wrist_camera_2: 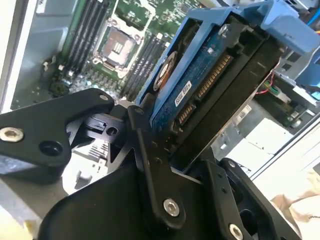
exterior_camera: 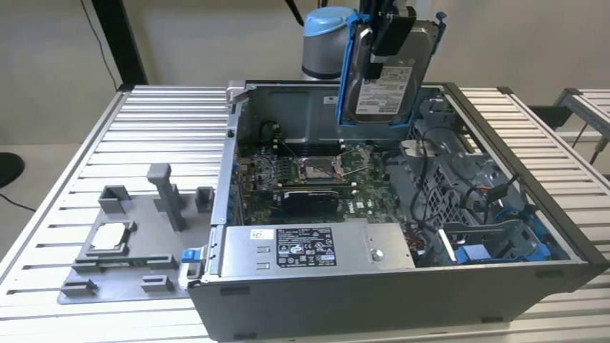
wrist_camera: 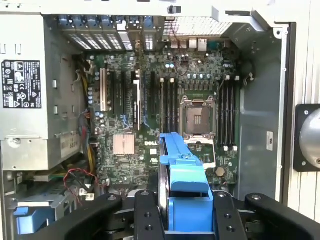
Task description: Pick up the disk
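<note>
While the disk (exterior_camera: 385,89) hangs up in the air above the open computer case (exterior_camera: 401,286), the tool (exterior_camera: 389,32) is clamped tight on its top edge, so the grab part looks basically done to me. In the second wrist view you can see the black fingers (wrist_camera_2: 150,165) pinching the blue carrier with the drive body in it, connector side facing the camera. In the first wrist view the blue frame sits right between the two fingers, with the motherboard (wrist_camera: 165,100) and its empty CPU socket (wrist_camera: 197,120) well below the tool. The power supply (exterior_camera: 305,246) is off to the near side and the grey fixture plate (exterior_camera: 124,246) with a small chip on it sits on the counter (exterior_camera: 57,179), well away from the tool. Judging by this, it's the lift stage, disk clear of the case walls; whatever follows needs the grip to hold and no swinging near those cables
</note>
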Controlling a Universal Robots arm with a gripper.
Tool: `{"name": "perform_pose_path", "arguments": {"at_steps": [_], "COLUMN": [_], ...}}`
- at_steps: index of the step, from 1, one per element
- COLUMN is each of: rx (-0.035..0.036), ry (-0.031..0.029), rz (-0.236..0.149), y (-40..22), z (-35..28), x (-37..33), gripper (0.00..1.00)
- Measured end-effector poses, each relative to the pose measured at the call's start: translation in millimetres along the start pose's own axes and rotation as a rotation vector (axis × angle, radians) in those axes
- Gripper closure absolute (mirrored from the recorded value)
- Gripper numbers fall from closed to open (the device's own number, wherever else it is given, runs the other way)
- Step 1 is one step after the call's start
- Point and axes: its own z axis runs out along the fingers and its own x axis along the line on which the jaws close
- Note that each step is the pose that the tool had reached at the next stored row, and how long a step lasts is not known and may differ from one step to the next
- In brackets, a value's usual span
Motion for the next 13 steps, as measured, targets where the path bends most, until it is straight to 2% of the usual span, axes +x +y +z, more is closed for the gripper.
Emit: {"name": "perform_pose_path", "arguments": {"at_steps": [10, 12, 13], "rx": [0.0002, 0.0002, 0.0002], "ry": [0.0, 0.0, -0.0001], "rz": [0.003, 0.004, 0.004], "y": [-0.5, -1.2, -1.6], "z": [1.3, 1.1, 1.0], "x": [34.3, 46.6, 49.6], "gripper": [1.0, 1.0, 1.0]}}
